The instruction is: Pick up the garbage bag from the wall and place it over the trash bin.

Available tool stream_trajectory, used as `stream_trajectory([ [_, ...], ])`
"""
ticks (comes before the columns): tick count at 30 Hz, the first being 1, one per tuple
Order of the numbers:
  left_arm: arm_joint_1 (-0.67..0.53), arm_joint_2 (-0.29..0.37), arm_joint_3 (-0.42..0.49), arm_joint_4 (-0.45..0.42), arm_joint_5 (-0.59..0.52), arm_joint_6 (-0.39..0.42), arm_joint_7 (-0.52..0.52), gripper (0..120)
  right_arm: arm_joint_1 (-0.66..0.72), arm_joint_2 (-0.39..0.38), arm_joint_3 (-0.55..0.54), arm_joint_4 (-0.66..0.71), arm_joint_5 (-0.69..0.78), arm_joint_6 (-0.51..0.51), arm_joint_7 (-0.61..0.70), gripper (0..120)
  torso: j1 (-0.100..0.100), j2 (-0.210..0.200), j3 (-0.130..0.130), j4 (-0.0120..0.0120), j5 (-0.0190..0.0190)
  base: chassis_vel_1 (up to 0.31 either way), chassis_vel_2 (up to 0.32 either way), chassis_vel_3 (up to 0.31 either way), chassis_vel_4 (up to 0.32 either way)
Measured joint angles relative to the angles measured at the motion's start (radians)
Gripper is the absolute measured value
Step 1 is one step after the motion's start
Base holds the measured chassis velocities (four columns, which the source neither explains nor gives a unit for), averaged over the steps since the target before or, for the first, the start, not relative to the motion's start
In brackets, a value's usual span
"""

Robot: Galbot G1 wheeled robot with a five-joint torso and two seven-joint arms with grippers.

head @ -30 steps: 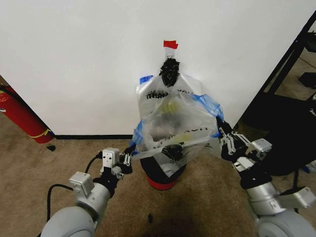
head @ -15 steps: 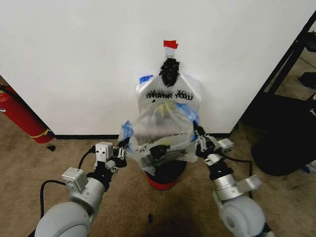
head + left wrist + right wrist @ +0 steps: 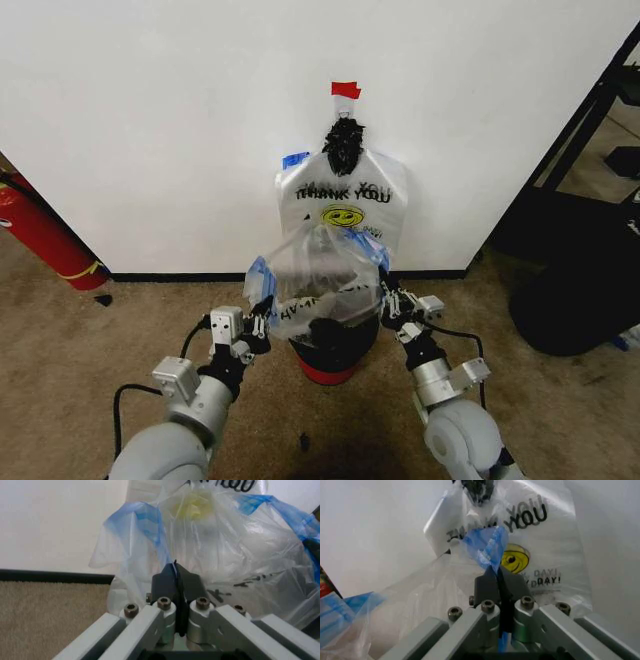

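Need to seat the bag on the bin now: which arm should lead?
Neither clearly. The left gripper and right gripper are each shut on an edge of the garbage bag, flanking the trash bin. The bag hangs just above it; lowering together looks best.

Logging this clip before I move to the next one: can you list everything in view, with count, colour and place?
Thin see-through plastic garbage bag with blue patches and black lettering: one, stretched between both grippers above the bin.
Round black wire-mesh trash bin with red base: one, on the carpet at the wall's foot, partly behind the bag.
Translucent white "THANK YOU" smiley bag: one, hanging on the wall.
Black hook: one, holding that bag.
Red tape piece: one, above the hook.
White wall with black baseboard: behind everything.
Red fire extinguisher: one, far left on the floor.
Tan carpet: floor.
Left gripper: shut on the bag's left blue edge.
Right gripper: shut on its right blue edge.
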Motion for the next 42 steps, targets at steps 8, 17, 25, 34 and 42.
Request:
stream_trajectory([
  [8,0.038,-0.039,0.016,0.019,0.028,-0.004,0.000,0,-0.019,0.004,0.009,-0.030,-0.017,0.010,-0.001,0,0.000,0.000,0.000,-0.0001,0.0000,0.000,0.000,0.000,0.000],
  [17,-0.008,-0.125,0.057,0.097,0.032,-0.015,-0.005,0,0.021,0.015,0.002,-0.109,-0.050,0.015,0.025,0,0.000,0.000,0.000,0.0001,0.0000,0.000,0.000,0.000,0.000],
  [25,-0.061,-0.173,0.145,0.151,0.040,-0.014,-0.017,0,-0.007,-0.001,0.042,-0.111,-0.062,0.006,0.034,0,0.000,0.000,0.000,-0.0002,0.0001,0.000,0.000,0.000,0.000],
  [34,-0.077,-0.177,0.133,0.188,-0.015,-0.004,-0.041,0,0.005,0.026,0.024,-0.187,-0.084,0.000,0.041,0,0.000,0.000,0.000,0.0000,0.0001,0.000,0.000,0.000,0.000],
  [42,-0.053,-0.189,0.120,0.198,-0.046,0.010,-0.066,0,0.036,0.040,0.014,-0.245,-0.095,-0.014,0.061,0,0.000,0.000,0.000,0.0000,0.0000,0.000,0.000,0.000,0.000],
])
